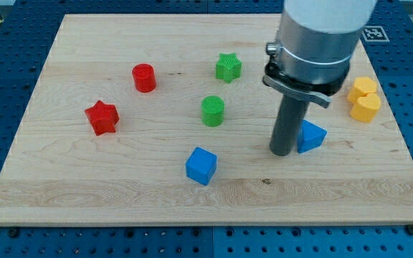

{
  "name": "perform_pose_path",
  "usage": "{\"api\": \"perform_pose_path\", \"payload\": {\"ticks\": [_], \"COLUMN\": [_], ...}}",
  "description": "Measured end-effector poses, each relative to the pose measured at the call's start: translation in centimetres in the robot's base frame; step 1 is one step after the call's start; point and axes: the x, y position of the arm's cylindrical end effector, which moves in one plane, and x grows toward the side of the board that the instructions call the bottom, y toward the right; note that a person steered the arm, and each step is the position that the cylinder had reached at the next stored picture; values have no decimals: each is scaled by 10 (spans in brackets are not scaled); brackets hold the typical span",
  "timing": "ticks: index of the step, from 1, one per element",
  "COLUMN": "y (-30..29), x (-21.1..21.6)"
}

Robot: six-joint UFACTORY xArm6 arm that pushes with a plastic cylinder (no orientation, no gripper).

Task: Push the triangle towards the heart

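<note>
My tip (pixel 284 153) touches the blue triangle (pixel 311 136), which sits at its 2 o'clock on the wooden board (pixel 120 193), partly hidden behind the rod. Tip is a bare rod, holding nothing. Yellow heart (pixel 364 99) at 2 o'clock from triangle, near, w/ a gap. Arm's top cut off by frame edge.

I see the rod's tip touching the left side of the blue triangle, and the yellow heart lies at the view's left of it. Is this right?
Not quite. My tip is at the blue triangle's left side, but the yellow heart lies to the view's right of it, further up, near the board's right edge. The camera view shows this.
</note>
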Motion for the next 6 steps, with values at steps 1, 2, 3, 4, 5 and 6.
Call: {"api": "perform_pose_path", "payload": {"ticks": [1, 2, 3, 4, 5, 6], "y": [30, 31, 31, 33, 36, 48], "x": [0, -10, -35, -39, -4, 22]}}
